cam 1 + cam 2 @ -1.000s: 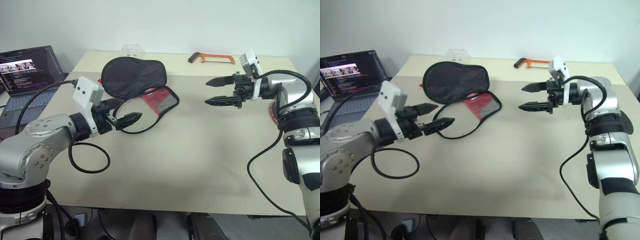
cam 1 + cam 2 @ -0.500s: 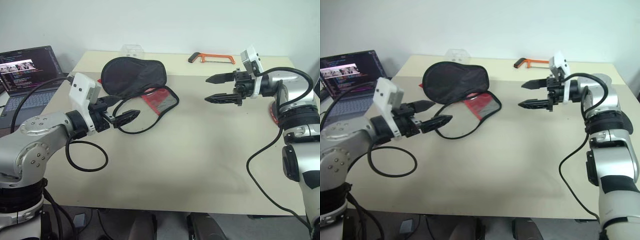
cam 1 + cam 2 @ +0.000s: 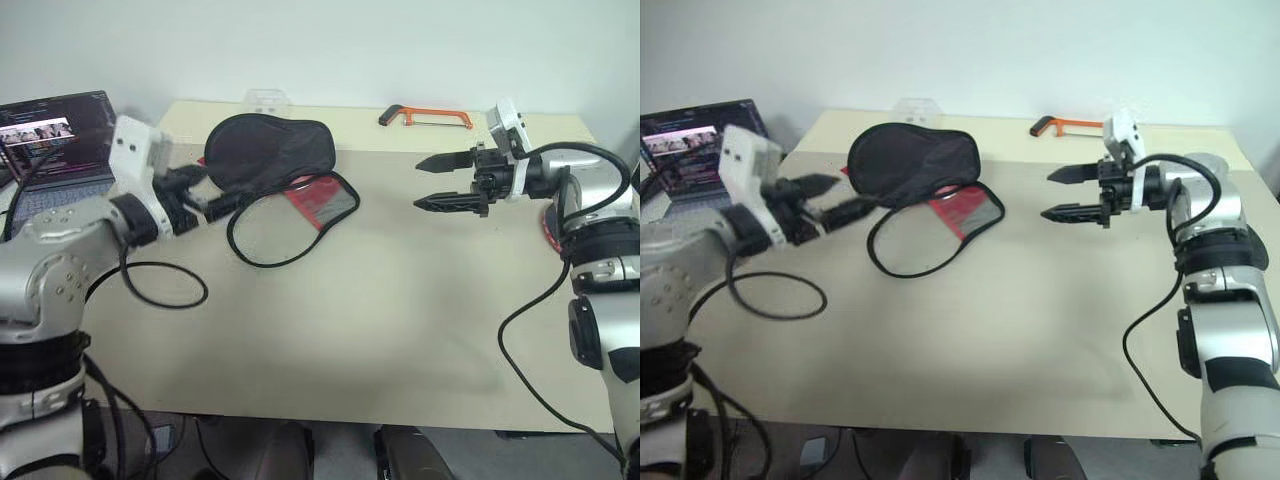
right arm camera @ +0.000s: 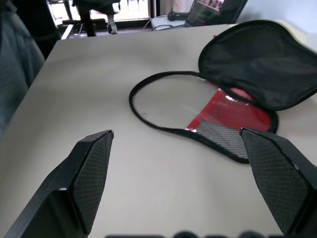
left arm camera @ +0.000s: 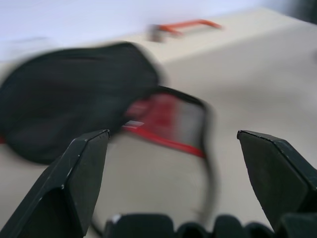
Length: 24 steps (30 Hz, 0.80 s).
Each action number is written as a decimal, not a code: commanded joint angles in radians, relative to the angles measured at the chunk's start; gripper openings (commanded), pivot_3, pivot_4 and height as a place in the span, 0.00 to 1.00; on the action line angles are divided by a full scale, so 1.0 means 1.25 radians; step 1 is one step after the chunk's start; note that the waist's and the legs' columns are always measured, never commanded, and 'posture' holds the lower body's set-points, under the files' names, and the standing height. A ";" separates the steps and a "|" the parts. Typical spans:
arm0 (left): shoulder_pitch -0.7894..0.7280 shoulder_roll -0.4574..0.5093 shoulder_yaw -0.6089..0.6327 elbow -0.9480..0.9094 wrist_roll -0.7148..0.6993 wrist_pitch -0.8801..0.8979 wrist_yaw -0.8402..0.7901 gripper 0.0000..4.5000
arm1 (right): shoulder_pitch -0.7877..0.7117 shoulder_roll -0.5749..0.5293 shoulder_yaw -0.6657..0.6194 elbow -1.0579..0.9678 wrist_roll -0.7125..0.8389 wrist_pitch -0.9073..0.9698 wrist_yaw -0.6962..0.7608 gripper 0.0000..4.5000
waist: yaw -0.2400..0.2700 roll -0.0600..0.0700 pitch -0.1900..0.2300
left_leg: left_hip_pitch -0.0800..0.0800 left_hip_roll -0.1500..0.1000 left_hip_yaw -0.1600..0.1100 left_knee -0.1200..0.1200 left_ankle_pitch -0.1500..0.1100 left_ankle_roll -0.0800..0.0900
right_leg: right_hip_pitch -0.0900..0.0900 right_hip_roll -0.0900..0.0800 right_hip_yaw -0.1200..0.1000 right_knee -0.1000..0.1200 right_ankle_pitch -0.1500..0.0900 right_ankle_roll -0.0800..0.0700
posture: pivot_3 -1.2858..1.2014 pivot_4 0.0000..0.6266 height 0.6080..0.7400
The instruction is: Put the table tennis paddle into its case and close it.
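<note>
**Counter stock: one case, two claws**

One case (image 3: 285,170), black over red with a mesh panel, lies unzipped at the far left of the beige counter (image 3: 380,320); no lettering legible on it. One orange-framed hacksaw (image 3: 425,117) at the far edge. One laptop (image 3: 55,140) beside the counter, screen text unreadable. Left claw (image 3: 205,195) spread wide, empty, just beside the case. Right claw (image 3: 440,182) spread wide, empty, well apart from it.

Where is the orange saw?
The orange saw lies at the table's far edge, behind the right gripper and right of the black case.
</note>
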<state>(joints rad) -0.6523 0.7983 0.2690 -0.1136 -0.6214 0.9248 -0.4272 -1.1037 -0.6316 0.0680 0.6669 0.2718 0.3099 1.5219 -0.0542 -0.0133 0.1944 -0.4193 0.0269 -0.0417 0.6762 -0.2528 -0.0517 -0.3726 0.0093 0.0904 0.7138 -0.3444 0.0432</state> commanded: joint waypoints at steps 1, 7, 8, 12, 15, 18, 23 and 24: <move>-0.067 -0.028 0.003 0.104 0.079 -0.037 0.089 1.00 | 0.016 -0.023 -0.031 -0.089 0.035 0.037 0.003 0.99 | 0.000 0.000 0.000 | 0.000 0.000 0.000 0.000 0.000 0.000 | 0.000 0.000 0.000 0.000 0.000 0.000 | 0.52 0.24 1.00; -0.186 -0.108 -0.016 0.361 0.198 -0.122 0.194 1.00 | 0.096 -0.046 -0.051 -0.226 0.070 0.115 -0.036 0.99 | 0.006 0.000 0.000 | -0.001 0.000 0.000 0.000 0.000 0.000 | -0.001 0.000 -0.001 0.000 0.000 0.000 | 0.52 0.24 1.00; -0.200 -0.120 -0.022 0.392 0.210 -0.135 0.195 1.00 | 0.106 -0.048 -0.053 -0.242 0.075 0.124 -0.042 0.99 | 0.007 0.000 0.000 | -0.001 0.000 0.000 0.000 0.000 0.000 | -0.001 0.000 -0.001 0.000 0.000 0.000 | 0.52 0.24 1.00; -0.242 -0.168 -0.023 0.493 0.232 -0.148 0.204 1.00 | 0.136 -0.056 -0.059 -0.293 0.084 0.151 -0.066 0.99 | 0.010 0.000 0.000 | -0.002 0.000 0.000 0.000 0.000 0.000 | -0.001 -0.001 -0.001 0.000 0.000 0.000 | 0.52 0.24 1.00; -0.214 -0.199 -0.043 0.514 0.235 -0.112 0.170 1.00 | 0.157 -0.067 -0.067 -0.331 0.095 0.177 -0.081 0.99 | 0.009 0.000 0.000 | -0.002 0.000 0.000 0.000 0.000 0.000 | -0.002 -0.001 0.000 0.000 0.000 0.000 | 0.52 0.24 1.00; -0.171 -0.212 -0.052 0.503 0.245 -0.076 0.166 1.00 | 0.168 -0.079 -0.070 -0.351 0.105 0.191 -0.093 0.99 | 0.007 0.000 0.000 | -0.002 0.000 0.000 0.000 0.000 0.000 | -0.002 -0.001 0.000 0.000 0.000 0.000 | 0.52 0.24 1.00; -0.107 -0.223 -0.037 0.467 0.252 -0.033 0.187 1.00 | 0.177 -0.090 -0.069 -0.365 0.115 0.202 -0.104 0.99 | 0.005 -0.001 0.000 | -0.002 0.000 0.000 0.000 0.000 0.000 | -0.002 -0.001 0.000 0.000 0.000 0.000 | 0.52 0.24 1.00; -0.101 -0.228 -0.038 0.466 0.252 -0.029 0.186 1.00 | 0.178 -0.090 -0.068 -0.365 0.116 0.202 -0.106 0.99 | 0.005 0.000 0.000 | -0.002 0.000 0.000 0.000 0.000 0.000 | -0.001 -0.001 -0.001 0.000 0.000 0.000 | 0.52 0.24 1.00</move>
<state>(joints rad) -0.7889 0.5141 0.2052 0.5019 -0.3107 0.8752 -0.2026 -0.8794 -0.7335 0.0146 0.2407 0.3881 0.5580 1.3934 -0.0483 -0.0140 0.1942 -0.4211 0.0265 -0.0418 0.6765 -0.2527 -0.0519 -0.3741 0.0084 0.0901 0.7142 -0.3444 0.0433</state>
